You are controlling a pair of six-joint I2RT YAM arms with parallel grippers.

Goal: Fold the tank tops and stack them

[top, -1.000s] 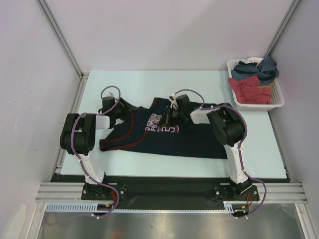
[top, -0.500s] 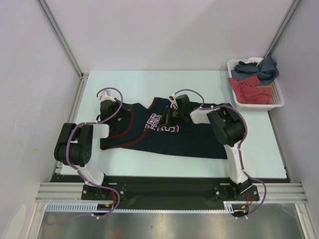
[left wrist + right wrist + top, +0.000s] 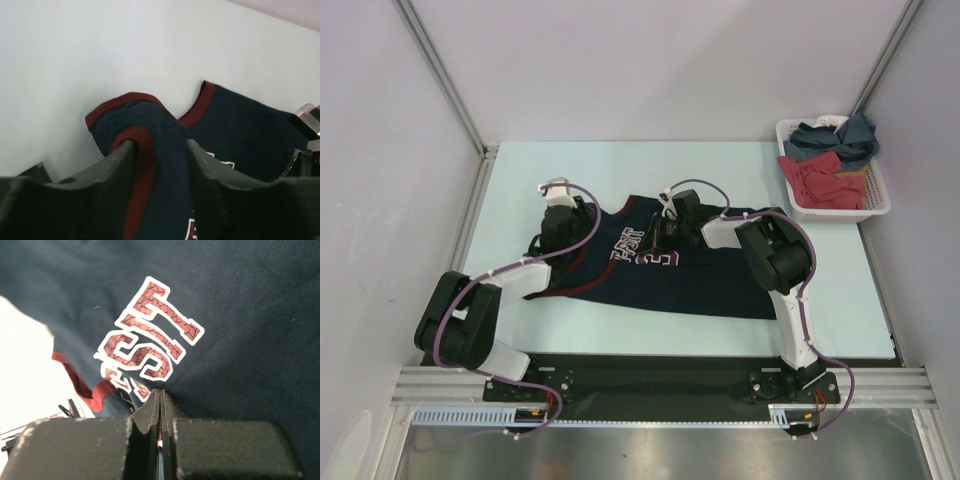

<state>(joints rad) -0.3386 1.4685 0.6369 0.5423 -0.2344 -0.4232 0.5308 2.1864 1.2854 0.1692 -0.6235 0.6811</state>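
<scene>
A dark navy tank top (image 3: 660, 285) with reddish trim and red-and-white lettering lies spread on the table. My left gripper (image 3: 563, 237) is at its left shoulder. In the left wrist view the jaws (image 3: 160, 146) stand apart, with the trimmed strap (image 3: 142, 125) humped loosely between them. My right gripper (image 3: 656, 234) sits on the lettering. In the right wrist view it (image 3: 160, 391) is shut and pinches a fold of the navy cloth (image 3: 240, 315). A slate-blue garment (image 3: 855, 133) lies bunched in the basket.
A white basket (image 3: 835, 212) stands at the back right of the table with a red garment (image 3: 818, 180) and other crumpled cloth in it. Metal frame posts and pale walls border the table on both sides.
My left arm has risen and turned at the tank top's left shoulder. Its gripper closed half a second ago and now stands apart. The right arm has not moved.
</scene>
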